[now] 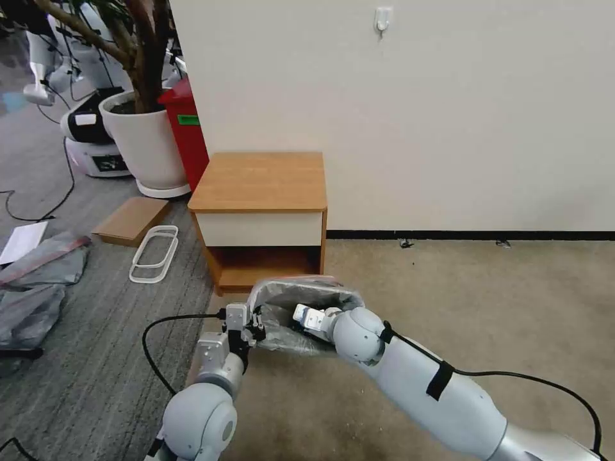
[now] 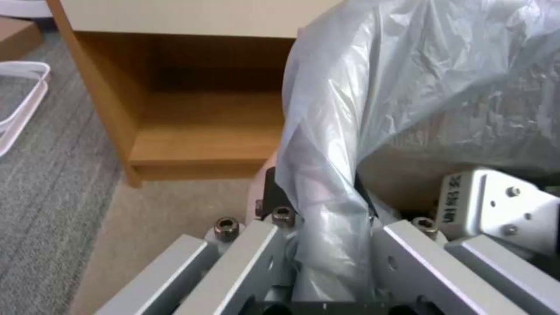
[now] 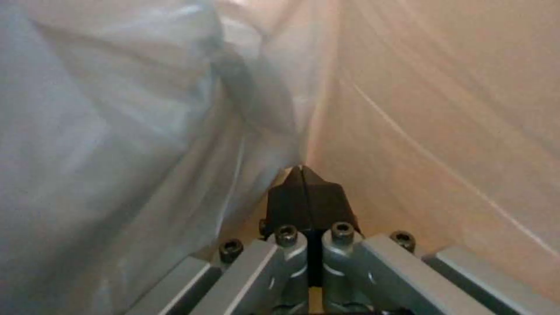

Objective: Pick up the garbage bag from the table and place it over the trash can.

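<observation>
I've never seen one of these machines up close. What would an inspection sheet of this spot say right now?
Surface: nightstand top bare; beige carpet in front.
Job's things: garbage bag draped over the trash can on the floor before the nightstand.
Clutter: flat grey bags, cardboard piece, white frames, paper sheet on the grey carpet.
Grippers: left gripper pinching a fold of bag at the can's near-left edge; right gripper shut, down inside the lined can.
Cables: black cable looping by the left arm; another along the right arm.
Surroundings: white plant pot, red bin, wall hook.
</observation>
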